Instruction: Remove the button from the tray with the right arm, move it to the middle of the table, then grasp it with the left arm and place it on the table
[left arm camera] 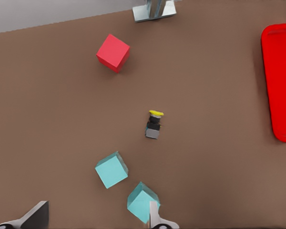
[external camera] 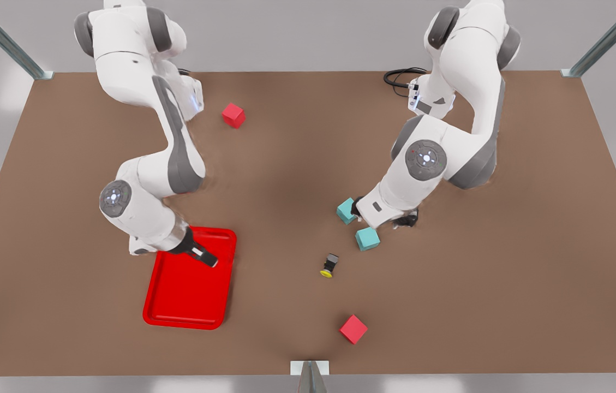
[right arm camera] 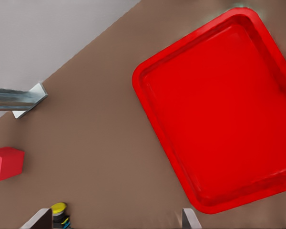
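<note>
The button [external camera: 330, 265] lies on its side on the bare table [external camera: 297, 164], yellow cap toward the front edge, right of the red tray [external camera: 187, 322]. My right gripper [external camera: 207, 257] hangs open over the tray's back part, holding nothing; the right wrist view shows the tray [right arm camera: 219, 109] with nothing in it and the button [right arm camera: 60, 214] by one fingertip [right arm camera: 38, 220]. My left gripper [external camera: 406, 220], on the arm at the front view's right, hovers well above the table by two teal cubes. In the left wrist view it [left arm camera: 94, 217] is open, with the button [left arm camera: 154, 125] well clear of it.
Teal cubes [external camera: 346, 210] [external camera: 367, 238] lie beside the left gripper. One red cube [external camera: 353, 329] sits near the front edge, another [external camera: 233, 115] at the back. A black cable [external camera: 400, 76] loops by the arm base at the front view's right. A metal bracket [external camera: 309, 368] marks the front edge.
</note>
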